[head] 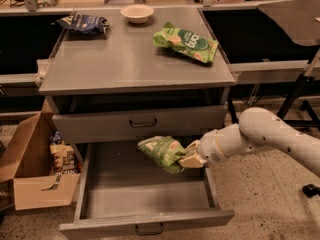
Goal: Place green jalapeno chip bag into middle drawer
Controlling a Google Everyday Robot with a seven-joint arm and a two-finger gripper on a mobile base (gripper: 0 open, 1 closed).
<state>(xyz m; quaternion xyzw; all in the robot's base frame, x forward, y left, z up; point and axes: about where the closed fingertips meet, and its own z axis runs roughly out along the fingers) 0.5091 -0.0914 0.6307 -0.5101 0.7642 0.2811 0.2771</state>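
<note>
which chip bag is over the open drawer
The small matte green chip bag, gripped by the end effector just above the open bottom drawer. The bright-green bag and the dark blue bag both lie on the cabinet top.
</note>
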